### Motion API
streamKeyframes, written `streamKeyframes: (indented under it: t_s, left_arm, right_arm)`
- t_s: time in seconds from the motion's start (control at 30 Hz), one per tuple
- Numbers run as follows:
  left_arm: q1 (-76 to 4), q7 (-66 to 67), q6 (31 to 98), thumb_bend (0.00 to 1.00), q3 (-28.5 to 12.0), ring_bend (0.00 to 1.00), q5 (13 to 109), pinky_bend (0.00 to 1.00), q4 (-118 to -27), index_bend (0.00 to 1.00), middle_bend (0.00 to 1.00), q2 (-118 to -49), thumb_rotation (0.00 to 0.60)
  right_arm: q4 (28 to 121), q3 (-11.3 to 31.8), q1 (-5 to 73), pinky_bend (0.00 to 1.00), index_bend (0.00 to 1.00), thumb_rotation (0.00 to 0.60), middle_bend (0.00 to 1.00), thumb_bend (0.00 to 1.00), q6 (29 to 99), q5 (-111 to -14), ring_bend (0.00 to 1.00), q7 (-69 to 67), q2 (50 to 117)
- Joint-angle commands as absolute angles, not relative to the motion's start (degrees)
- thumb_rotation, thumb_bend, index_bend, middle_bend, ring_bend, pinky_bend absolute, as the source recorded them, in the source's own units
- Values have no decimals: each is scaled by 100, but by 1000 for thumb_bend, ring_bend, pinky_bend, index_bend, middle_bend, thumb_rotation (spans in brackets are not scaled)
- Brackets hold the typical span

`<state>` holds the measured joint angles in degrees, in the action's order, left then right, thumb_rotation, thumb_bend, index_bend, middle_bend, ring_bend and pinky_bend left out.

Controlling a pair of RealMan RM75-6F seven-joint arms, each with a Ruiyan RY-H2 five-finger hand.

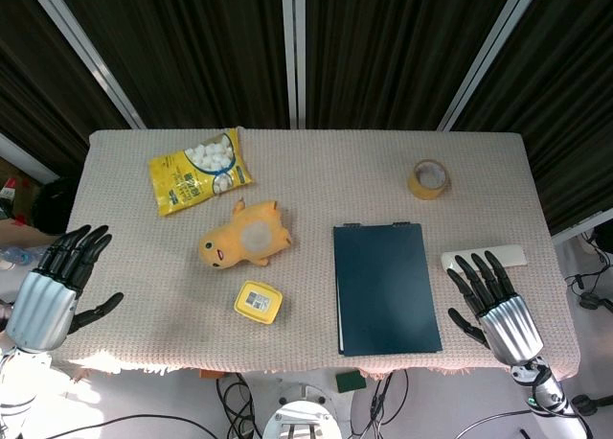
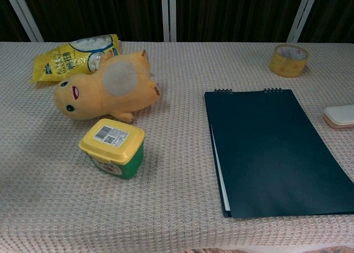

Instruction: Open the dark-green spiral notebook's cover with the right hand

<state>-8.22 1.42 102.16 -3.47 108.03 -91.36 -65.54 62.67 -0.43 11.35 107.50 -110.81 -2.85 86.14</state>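
Observation:
The dark-green spiral notebook (image 1: 385,288) (image 2: 274,149) lies flat and closed on the table's right half, its spiral binding along the far edge. My right hand (image 1: 498,308) hovers just right of the notebook near the front edge, fingers spread, holding nothing and apart from the cover. My left hand (image 1: 56,286) hovers off the table's left edge, fingers spread and empty. Neither hand shows in the chest view.
A yellow plush toy (image 1: 245,234) (image 2: 105,85), a yellow-lidded tub (image 1: 259,301) (image 2: 113,147) and a yellow snack bag (image 1: 199,170) (image 2: 73,54) lie left of the notebook. A tape roll (image 1: 428,178) (image 2: 289,59) sits far right. A white eraser-like block (image 1: 488,257) (image 2: 339,115) lies beside my right hand.

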Motion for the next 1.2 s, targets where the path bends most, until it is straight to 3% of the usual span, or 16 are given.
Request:
streamKeyframes:
  t_s: [0.03,0.33,0.6,0.83,1.2]
  left_arm:
    - [-878,258,10261,98,-410,90,10915,187,-9252,45,87,-6541,600]
    - [-853,241,10023,98,-298,90,10698,187,-9216,45,87,-6588,600]
    - [-791,281,9786,98,-145,90,10523,187,-9199,50,86,-6618,600]
    - [-773,227,9665,98,-114,90,10357,187,-9189,50,87,-6674,600]
    - [-628,206,9882,98,-9,90,10491,187,-9221,50,87,-6764,600]
  right_arm:
    - [6049,123,1280,0,0,600,0,233,10898,-11100,0,-518,8859]
    - [5914,-19,1332,0,0,600,0,233,10786,-11065,0,-745,8838]
    - [6845,-801,1330,0,54,600,0,214,9273,-11120,0,391,7487]
    - [7941,-1194,1367,0,56,600,0,178,7903,-10612,0,873,6629]
    - [8515,-1350,1644,0,56,600,0,147,7055,-10816,0,1235,6800]
